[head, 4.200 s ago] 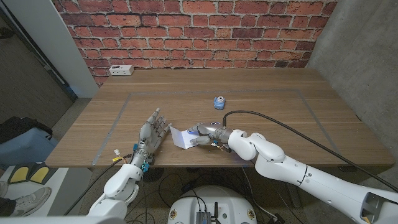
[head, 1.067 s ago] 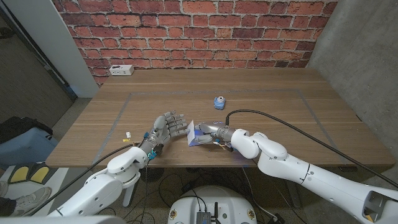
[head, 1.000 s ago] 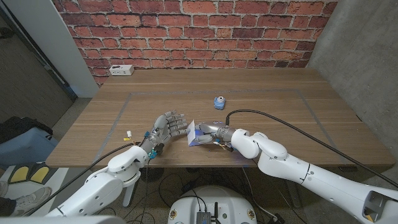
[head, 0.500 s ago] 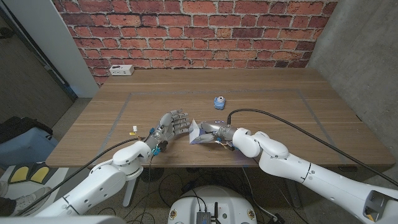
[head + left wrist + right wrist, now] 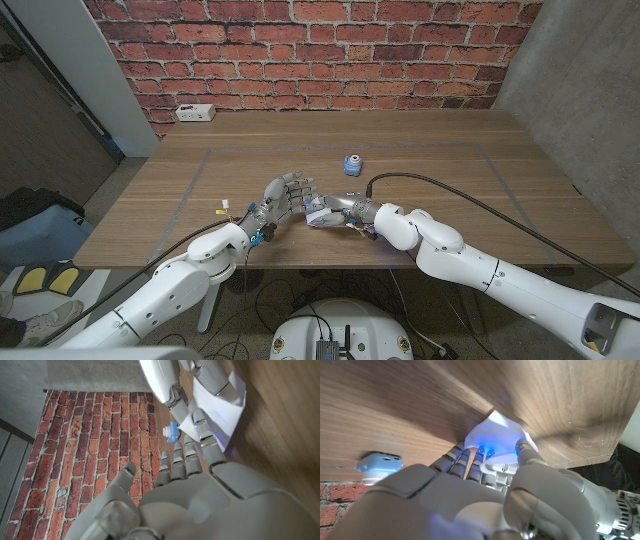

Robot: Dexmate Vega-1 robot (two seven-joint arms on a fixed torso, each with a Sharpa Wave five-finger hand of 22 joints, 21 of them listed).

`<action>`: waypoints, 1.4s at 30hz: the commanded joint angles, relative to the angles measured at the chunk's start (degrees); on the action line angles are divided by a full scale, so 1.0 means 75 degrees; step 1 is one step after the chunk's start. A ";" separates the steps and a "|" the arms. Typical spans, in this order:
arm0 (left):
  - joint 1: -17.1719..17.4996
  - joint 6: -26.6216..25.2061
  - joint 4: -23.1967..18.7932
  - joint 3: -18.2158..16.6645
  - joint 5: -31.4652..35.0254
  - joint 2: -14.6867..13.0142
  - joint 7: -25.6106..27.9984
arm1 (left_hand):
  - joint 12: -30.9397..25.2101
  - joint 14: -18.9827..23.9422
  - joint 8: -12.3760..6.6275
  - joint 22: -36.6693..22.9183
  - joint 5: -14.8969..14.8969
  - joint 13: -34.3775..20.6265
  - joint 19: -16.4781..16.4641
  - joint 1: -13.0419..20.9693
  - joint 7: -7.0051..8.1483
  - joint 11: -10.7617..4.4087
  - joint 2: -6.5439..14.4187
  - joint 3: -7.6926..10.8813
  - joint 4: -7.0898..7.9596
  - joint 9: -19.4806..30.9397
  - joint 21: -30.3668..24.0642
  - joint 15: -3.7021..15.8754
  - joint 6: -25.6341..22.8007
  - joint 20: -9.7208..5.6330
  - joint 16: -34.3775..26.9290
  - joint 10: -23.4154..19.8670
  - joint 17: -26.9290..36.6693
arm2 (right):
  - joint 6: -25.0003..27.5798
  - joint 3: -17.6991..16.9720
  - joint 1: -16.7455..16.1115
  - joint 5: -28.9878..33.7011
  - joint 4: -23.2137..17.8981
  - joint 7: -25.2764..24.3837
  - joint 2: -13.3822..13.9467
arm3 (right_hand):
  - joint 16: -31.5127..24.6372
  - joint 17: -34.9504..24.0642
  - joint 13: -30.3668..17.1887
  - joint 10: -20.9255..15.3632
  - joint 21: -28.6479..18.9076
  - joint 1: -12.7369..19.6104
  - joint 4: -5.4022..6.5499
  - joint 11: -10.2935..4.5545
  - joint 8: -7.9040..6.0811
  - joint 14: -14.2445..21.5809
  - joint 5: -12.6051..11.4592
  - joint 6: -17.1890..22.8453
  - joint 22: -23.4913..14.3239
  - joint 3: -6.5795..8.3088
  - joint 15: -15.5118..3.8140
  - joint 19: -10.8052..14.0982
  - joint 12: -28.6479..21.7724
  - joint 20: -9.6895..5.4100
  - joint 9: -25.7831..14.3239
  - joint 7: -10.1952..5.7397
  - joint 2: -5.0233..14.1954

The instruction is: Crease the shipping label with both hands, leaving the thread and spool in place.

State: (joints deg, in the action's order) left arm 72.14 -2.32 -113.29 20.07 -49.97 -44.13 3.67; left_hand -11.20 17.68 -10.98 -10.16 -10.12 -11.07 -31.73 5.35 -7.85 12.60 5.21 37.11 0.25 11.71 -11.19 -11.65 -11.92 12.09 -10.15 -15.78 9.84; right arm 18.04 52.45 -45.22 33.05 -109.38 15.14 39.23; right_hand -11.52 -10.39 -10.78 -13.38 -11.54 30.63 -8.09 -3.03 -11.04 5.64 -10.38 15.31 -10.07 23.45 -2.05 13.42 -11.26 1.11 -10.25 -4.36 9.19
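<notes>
The white shipping label (image 5: 318,209) is bent up off the wooden table (image 5: 450,190), near its front edge. My right hand (image 5: 334,209) pinches it from the right, with its fingertips (image 5: 481,451) on the paper (image 5: 501,432). My left hand (image 5: 286,194) stands against the label's left side. Its straight fingers (image 5: 204,435) touch the folded sheet (image 5: 220,402) while the thumb (image 5: 123,474) stays apart. The small blue thread spool (image 5: 352,165) stands behind both hands, untouched; it is also in the left wrist view (image 5: 172,432).
A white power strip (image 5: 194,113) lies at the back left, by the brick wall (image 5: 320,50). A faint taped rectangle (image 5: 195,185) marks the work area. A black cable (image 5: 470,205) runs along my right arm. The table's front edge is just below the hands.
My left hand has moved right and forward from beside the label until its fingers touch it. The right hand has stayed low at the table, keeping hold of the label, which now looks smaller and more folded.
</notes>
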 commanded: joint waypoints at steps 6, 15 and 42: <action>-0.0244 -0.0543 -0.0676 0.0202 0.1182 -0.0516 0.1018 | -0.0030 -0.0249 -0.0025 -0.0029 0.0026 -0.0022 0.0277 -0.0183 -0.0091 0.0000 -0.0095 -0.0041 0.0008 -0.0016 0.0002 -0.0056 0.0132 0.0034 0.0006 0.0135 0.0013 | -0.0385 -0.0636 -0.0226 -0.1013 0.0059 -0.0647 0.0098 | -0.0011 -0.0048 -0.0043 0.0129 -0.0013 -0.0452 0.0153 0.0349 0.0060 0.0083 0.0006 -0.0189 -0.0028 -0.0430 0.0055 0.0070 0.0027 0.0331 -0.0039 0.0028 -0.0479; -0.0566 -0.0497 -0.0254 0.0362 0.1092 -0.0343 0.0543 | 0.0047 -0.0787 0.0036 -0.0034 0.0033 -0.0025 0.0833 -0.0242 0.0181 -0.0011 -0.0115 -0.0107 0.0012 -0.0012 0.0087 -0.0060 0.0540 0.0033 0.0054 0.0678 0.0014 | -0.0484 -0.1232 -0.0601 -0.1393 -0.0247 -0.1394 0.0465 | 0.0010 -0.0034 -0.0042 0.0218 -0.0006 -0.0568 0.0087 0.0510 0.0089 0.0122 -0.0043 -0.0367 -0.0027 -0.0567 0.0109 0.0058 0.0039 0.0422 -0.0030 0.0187 -0.0721; -0.1022 0.1071 0.0987 0.0659 0.1380 0.0495 -0.0516 | -0.0065 -0.0792 -0.0067 -0.0029 0.0039 -0.0037 0.0925 -0.0208 0.0343 -0.0276 0.0005 -0.0060 0.0029 -0.0010 -0.0014 0.0392 0.0827 -0.0336 -0.0018 0.0894 0.0000 | -0.2374 -0.2172 -0.1299 -0.2773 0.0171 -0.2827 0.0713 | -0.0047 -0.0036 -0.0042 0.0021 -0.0045 -0.0937 0.0172 0.0625 -0.0053 0.0418 -0.0207 -0.0003 -0.0033 -0.0777 0.0145 0.0168 -0.0037 0.0544 -0.0035 0.0251 -0.0904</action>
State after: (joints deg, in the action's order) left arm 65.27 1.58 -108.71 24.42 -40.52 -42.53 1.80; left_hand -11.28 12.06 -11.24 -10.26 -10.12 -11.06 -25.05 3.56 -5.31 10.64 4.78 36.33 0.54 11.46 -11.47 -8.46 -5.34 9.79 -10.21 -9.56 9.82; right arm 9.86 39.97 -52.04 17.91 -110.21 -0.56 43.99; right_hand -11.52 -10.65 -10.78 -13.22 -11.66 23.93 -6.59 1.22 -11.05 8.10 -11.70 14.72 -10.09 17.71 -1.23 13.93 -11.26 5.13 -10.25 -2.38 2.06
